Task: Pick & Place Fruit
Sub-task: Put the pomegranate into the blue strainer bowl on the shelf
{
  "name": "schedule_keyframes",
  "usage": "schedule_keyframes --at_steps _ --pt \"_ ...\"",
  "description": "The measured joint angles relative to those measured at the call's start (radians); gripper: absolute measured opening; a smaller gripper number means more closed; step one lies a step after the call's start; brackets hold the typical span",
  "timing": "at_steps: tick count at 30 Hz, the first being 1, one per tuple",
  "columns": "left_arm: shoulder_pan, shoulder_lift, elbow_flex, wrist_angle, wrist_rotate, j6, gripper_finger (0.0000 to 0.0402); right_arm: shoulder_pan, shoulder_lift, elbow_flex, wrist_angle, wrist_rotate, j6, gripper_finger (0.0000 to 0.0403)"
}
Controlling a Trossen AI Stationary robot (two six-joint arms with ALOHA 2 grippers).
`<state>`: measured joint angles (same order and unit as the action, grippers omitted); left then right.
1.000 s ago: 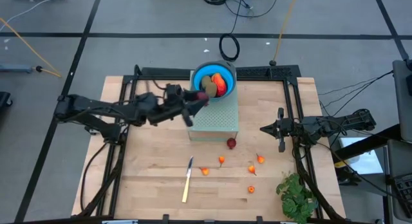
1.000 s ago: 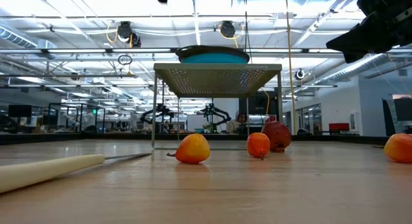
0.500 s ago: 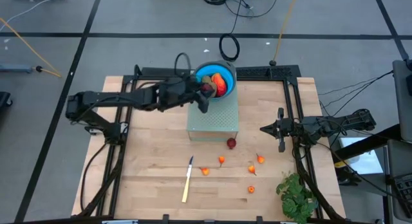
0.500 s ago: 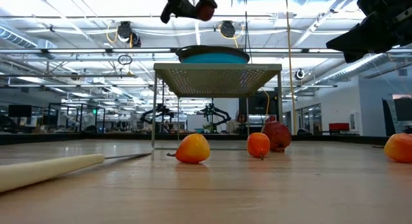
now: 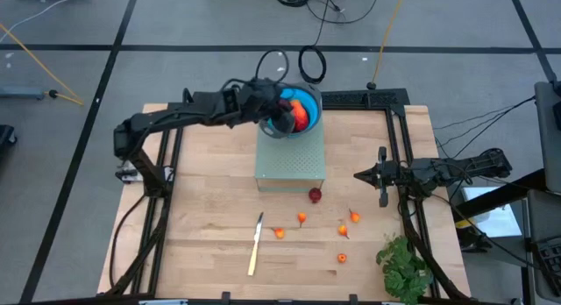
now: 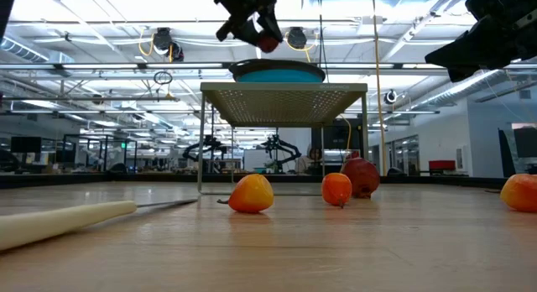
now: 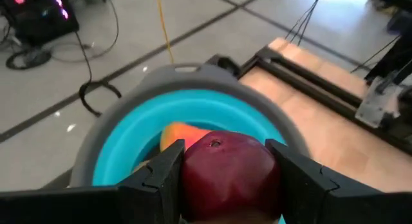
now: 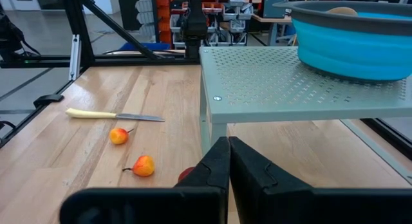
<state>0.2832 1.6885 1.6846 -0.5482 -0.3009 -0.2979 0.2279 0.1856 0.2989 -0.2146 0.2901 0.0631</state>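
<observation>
Left gripper [image 7: 228, 179] now above bowl [image 7: 122, 143], clamping round red fruit [image 7: 230, 172]

No readable text, label or number anywhere.

my left tool [image 7: 222, 179] grips a dark red ball fruit [image 7: 230, 169] above the blue bowl [image 7: 122, 140]; small orange fruits [image 5: 301, 218] dot my counter [image 5: 202, 217].

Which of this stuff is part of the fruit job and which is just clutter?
Job: dark red fruit in left gripper; blue bowl; red ball and small orange fruits on table.
Clutter: knife; leafy bunch; perforated stand.
</observation>
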Motion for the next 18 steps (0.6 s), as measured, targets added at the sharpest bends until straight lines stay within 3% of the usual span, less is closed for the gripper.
schedule_keyframes --at_steps 4,18 --pt "0.023 0.025 0.008 -0.031 0.042 -0.017 0.0188 0.000 0.000 0.000 0.000 0.000 0.000 0.0000" --pt "0.043 0.027 0.005 -0.122 0.038 -0.093 0.0188 0.000 0.000 0.000 0.000 0.000 0.003 0.0000"
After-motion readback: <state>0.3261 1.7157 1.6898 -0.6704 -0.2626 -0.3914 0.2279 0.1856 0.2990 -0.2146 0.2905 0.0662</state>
